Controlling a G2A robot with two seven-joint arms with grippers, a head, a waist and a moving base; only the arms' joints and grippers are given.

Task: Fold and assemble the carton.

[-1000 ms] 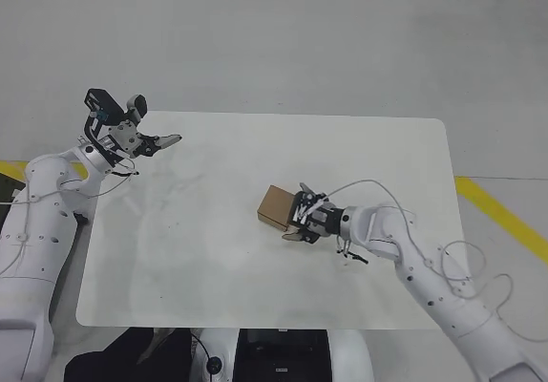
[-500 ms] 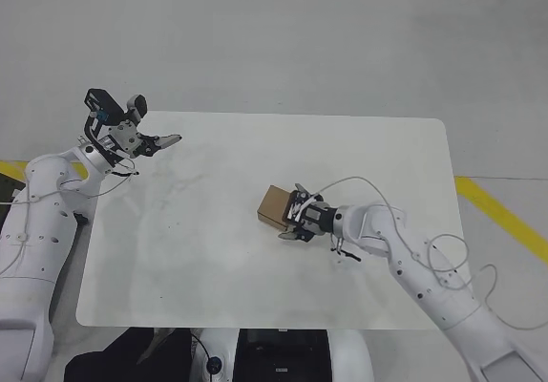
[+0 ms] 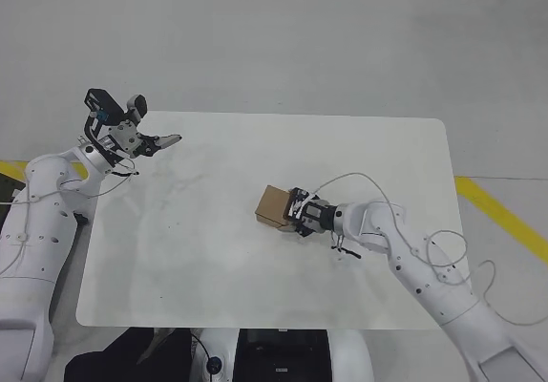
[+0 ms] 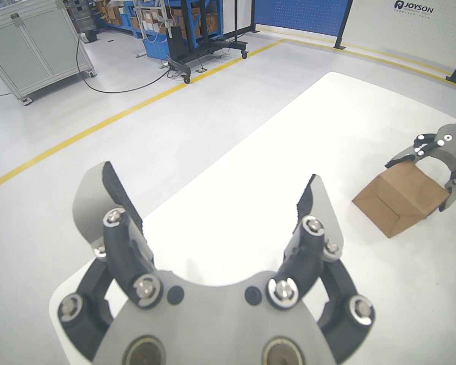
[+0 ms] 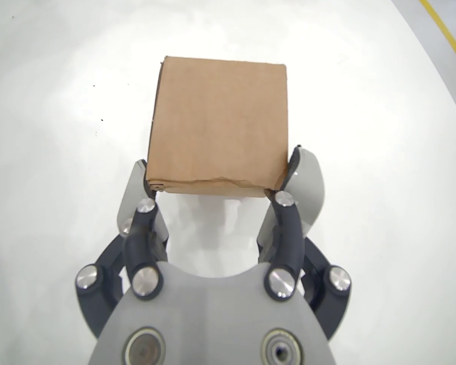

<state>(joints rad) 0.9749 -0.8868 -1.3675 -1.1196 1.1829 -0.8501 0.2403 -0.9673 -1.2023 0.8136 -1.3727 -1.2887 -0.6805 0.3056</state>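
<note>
Pinching the carton (image 5: 220,123) by its near end, right fingers (image 5: 307,180) grip it; left fingers (image 4: 91,191) spread wide.

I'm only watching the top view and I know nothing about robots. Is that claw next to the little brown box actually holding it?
Observer: Yes. The right wrist view shows the right gripper with one finger pressed against each side of the carton, at its near end.
Operator: Is the box closed up?
Observer: In the left wrist view, the end facing away from that gripper is open, with the inside of the carton showing.
Operator: Any damage?
Observer: The right wrist view shows a ragged crease along the top edge nearest the gripper.
Operator: And the other claw?
Observer: The left gripper is wide open with nothing between its fingers, above a corner of the table.
</note>
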